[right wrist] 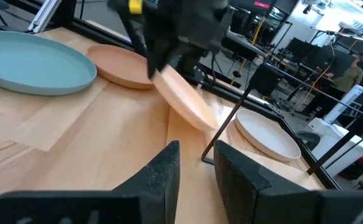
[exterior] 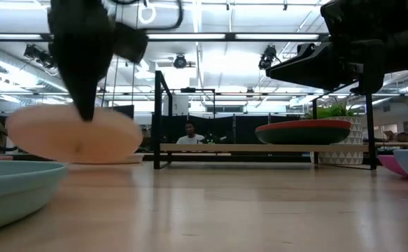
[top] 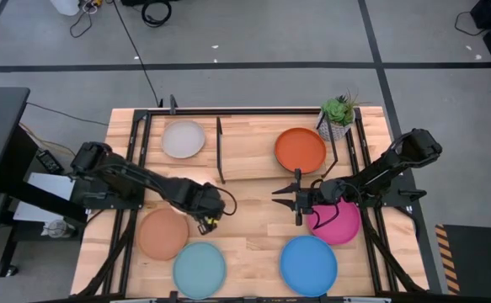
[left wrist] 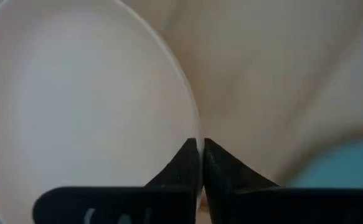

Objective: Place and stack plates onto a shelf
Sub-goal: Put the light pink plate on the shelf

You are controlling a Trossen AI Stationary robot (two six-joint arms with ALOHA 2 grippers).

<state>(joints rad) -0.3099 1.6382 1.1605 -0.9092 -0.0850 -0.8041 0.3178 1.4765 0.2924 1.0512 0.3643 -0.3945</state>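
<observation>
My left gripper [top: 205,215] [left wrist: 200,144] is shut on a pale peach plate [left wrist: 88,106] [right wrist: 181,96] [exterior: 74,133], above the table just near of the shelf [top: 253,160]. The grey-white plate [top: 183,139] lies on the table left of the shelf, and the orange plate [top: 300,150] lies on the shelf board. Flat on the table are the tan plate [top: 163,233], light blue plate [top: 200,269], bright blue plate [top: 308,263] and magenta plate [top: 338,223]. My right gripper [top: 285,195] [right wrist: 197,155] is open and holds nothing; it hovers left of the magenta plate, facing the left arm. My left gripper pinches the peach plate's rim [left wrist: 193,134] between its two fingers. The fingers come from above, pointing down [exterior: 85,105]. The plate is lifted clear of the table and tilted, hanging below the fingers [right wrist: 181,96].
A small potted green plant [top: 338,116] stands at the shelf's far right corner. A black rod upright [top: 220,151] stands at the shelf's left end, and black frame rails [top: 140,151] run along the table's sides. Bare wood [top: 258,231] lies between the two grippers.
</observation>
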